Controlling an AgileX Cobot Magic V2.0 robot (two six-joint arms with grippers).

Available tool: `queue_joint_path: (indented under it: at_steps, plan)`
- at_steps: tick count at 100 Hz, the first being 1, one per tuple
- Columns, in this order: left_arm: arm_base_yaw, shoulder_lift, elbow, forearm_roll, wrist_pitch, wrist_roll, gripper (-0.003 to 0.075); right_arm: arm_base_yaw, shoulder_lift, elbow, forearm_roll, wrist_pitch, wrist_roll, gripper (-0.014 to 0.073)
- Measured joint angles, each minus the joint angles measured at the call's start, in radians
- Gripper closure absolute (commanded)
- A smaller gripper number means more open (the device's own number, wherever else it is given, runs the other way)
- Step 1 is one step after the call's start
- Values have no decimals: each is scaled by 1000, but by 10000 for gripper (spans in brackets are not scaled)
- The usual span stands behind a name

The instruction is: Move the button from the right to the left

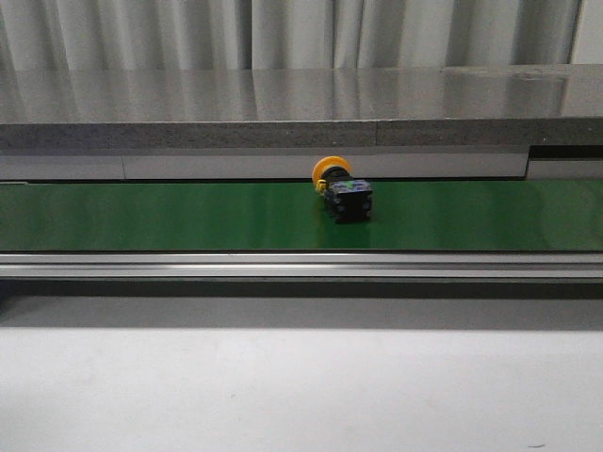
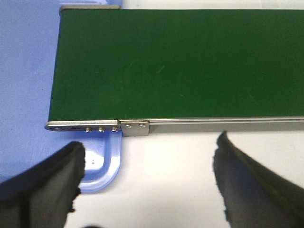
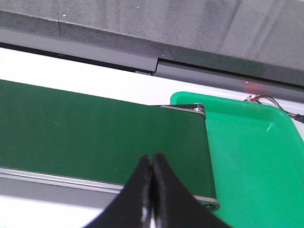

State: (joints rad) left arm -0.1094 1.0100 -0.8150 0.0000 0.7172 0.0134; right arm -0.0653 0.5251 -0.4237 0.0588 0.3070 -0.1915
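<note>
The button lies on the green conveyor belt near the middle of the front view, its orange-yellow cap toward the back and its black block toward me. It shows in neither wrist view. My left gripper is open and empty, over the white table beside the belt's left end. My right gripper is shut and empty, over the belt's right end. Neither gripper shows in the front view.
A blue tray sits under the belt's left end. A green tray sits past the belt's right end. A metal rail runs along the belt's near side. A grey ledge runs behind it.
</note>
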Motion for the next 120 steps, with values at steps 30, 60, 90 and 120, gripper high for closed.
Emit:
queue_joint_path:
  at_steps: [30,60,90,120]
  plan:
    - [-11,5,-7,-49,0,8,64,0,0,0,0,0,0,661]
    - [-136,172,-158,-117,-1,13,64,0,0,0,0,0,0,661]
    - [-248,439,-362,-134,-8,15,64,0,0,0,0,0,0,661]
    - [-312,657,-506,-134,-10,-32,64,0,0,0,0,0,0,661]
